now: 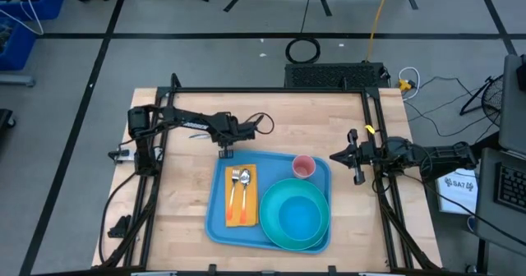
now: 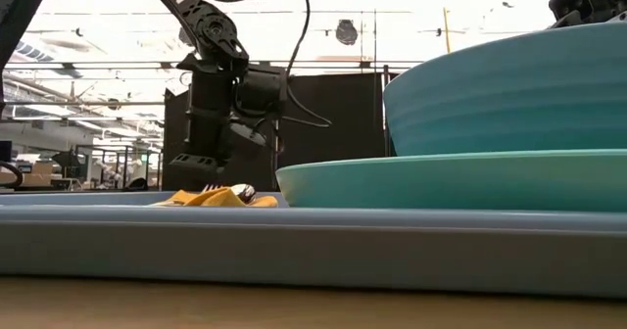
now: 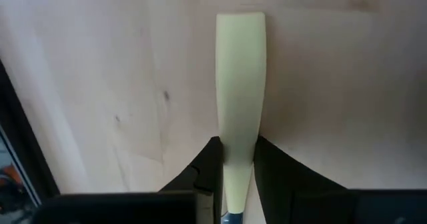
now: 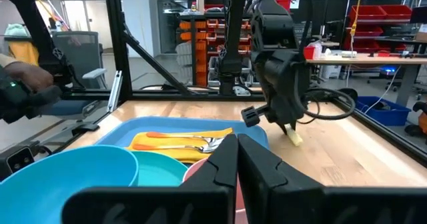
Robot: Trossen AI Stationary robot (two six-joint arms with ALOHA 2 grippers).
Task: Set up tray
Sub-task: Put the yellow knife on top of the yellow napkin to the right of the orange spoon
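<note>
The blue tray (image 1: 215, 220) lies mid-table and carries a yellow napkin (image 1: 241, 202) with an orange-handled fork and spoon, a pink cup (image 1: 303, 167), and a turquoise bowl (image 1: 296, 210) sitting on a plate. My left gripper (image 1: 225, 150) hovers over the bare wood just off the tray's far-left corner, pointing down and shut on a pale yellow-green utensil handle (image 3: 240, 84). The right wrist view shows that handle's end (image 4: 295, 139) poking out below the left gripper (image 4: 288, 125). My right gripper (image 1: 356, 158) waits right of the tray, shut and empty. My left gripper pinches the pale utensil between its two fingers at the narrow part of the handle (image 3: 237, 159), coming from above and pointing down. The fingers lie across it. The wide free end (image 3: 240, 24) sticks out past the fingertips, clear of the table. The other end runs off the bottom edge of the left wrist view.
A black frame of rails (image 1: 271, 91) borders the wooden table on the far, left and right sides. Bare wood lies beyond the tray's far edge and to its left. The bowl and plate (image 2: 490, 177) fill the low view's right side.
</note>
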